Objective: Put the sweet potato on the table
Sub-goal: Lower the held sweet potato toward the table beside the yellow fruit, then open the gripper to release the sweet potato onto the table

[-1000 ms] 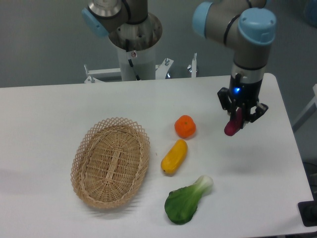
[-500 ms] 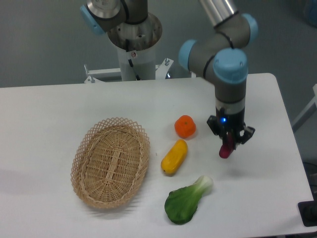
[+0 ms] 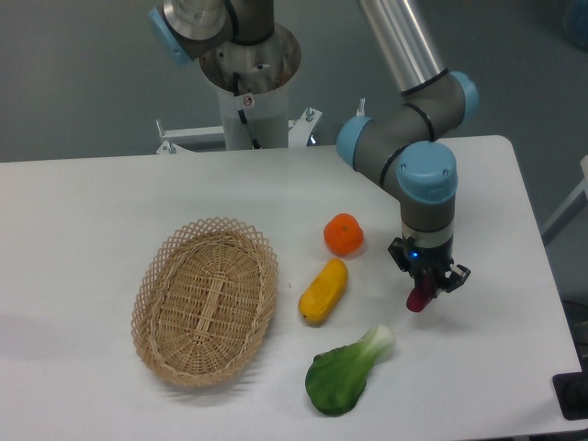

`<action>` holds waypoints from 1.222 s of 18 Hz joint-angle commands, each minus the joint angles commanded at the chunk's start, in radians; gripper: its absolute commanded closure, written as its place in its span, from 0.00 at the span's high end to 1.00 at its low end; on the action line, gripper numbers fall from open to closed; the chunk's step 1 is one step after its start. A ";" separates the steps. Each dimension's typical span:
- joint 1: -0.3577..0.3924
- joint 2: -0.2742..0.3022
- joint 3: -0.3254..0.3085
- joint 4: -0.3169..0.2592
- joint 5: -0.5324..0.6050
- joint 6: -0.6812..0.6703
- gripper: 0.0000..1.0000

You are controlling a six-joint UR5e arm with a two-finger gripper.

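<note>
The gripper (image 3: 427, 287) is clamped on the sweet potato (image 3: 420, 297), held upright low over the white table (image 3: 83, 211) right of the yellow vegetable (image 3: 323, 290) and orange fruit (image 3: 343, 234), above the bok choy (image 3: 347, 371), well apart from the wicker basket (image 3: 205, 299); no legible markings are visible.

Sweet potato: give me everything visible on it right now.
The sweet potato is a small, slim magenta-purple piece, mostly hidden; only its lower end shows below the gripper, whose fingers are shut on it. It hangs roughly upright, tip down, low over the white table, right of the yellow vegetable and above-right of the green leafy one. Whether the tip touches the table cannot be told.
</note>
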 joint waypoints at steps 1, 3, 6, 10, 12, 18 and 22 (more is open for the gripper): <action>0.000 -0.003 -0.005 0.000 0.000 0.006 0.25; -0.002 -0.009 -0.003 0.002 0.000 0.008 0.25; -0.003 -0.011 -0.006 0.002 0.000 0.009 0.26; -0.002 -0.011 -0.006 0.000 -0.002 0.011 0.38; -0.003 -0.006 -0.006 0.000 -0.002 0.002 0.80; 0.002 0.055 0.005 -0.006 0.001 -0.003 1.00; 0.005 0.101 0.064 -0.023 -0.005 -0.020 1.00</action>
